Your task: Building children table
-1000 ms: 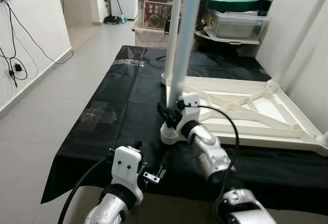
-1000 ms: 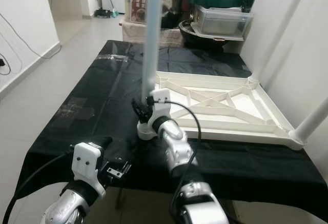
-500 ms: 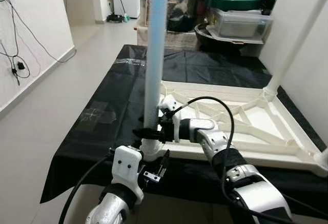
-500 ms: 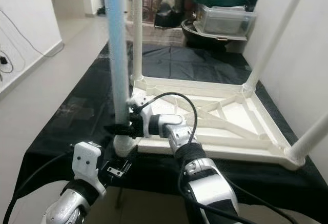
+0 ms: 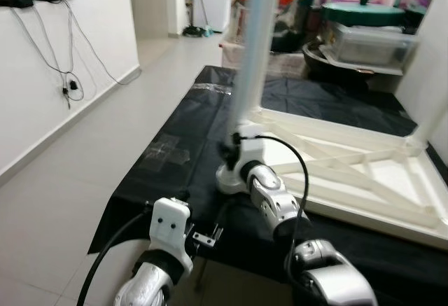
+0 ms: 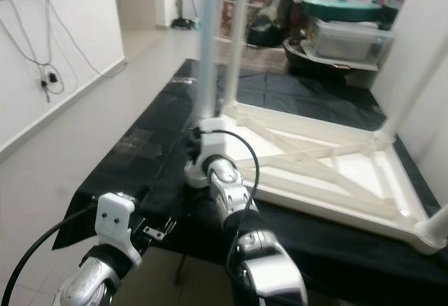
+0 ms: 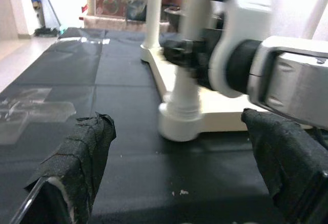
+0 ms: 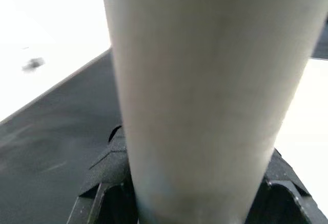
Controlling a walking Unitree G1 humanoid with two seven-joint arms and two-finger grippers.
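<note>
We see the white table leg point(image 5: 250, 68) standing upright at the near left corner of the upturned white table top point(image 5: 350, 173), which lies on the black cloth point(image 5: 175, 145). Our right gripper point(image 5: 234, 147) pinches the leg low down, just above its round foot. Our left gripper point(image 7: 179, 183) hangs near the cloth's front edge, fingers point(image 7: 82, 152) spread apart and holding nothing.
</note>
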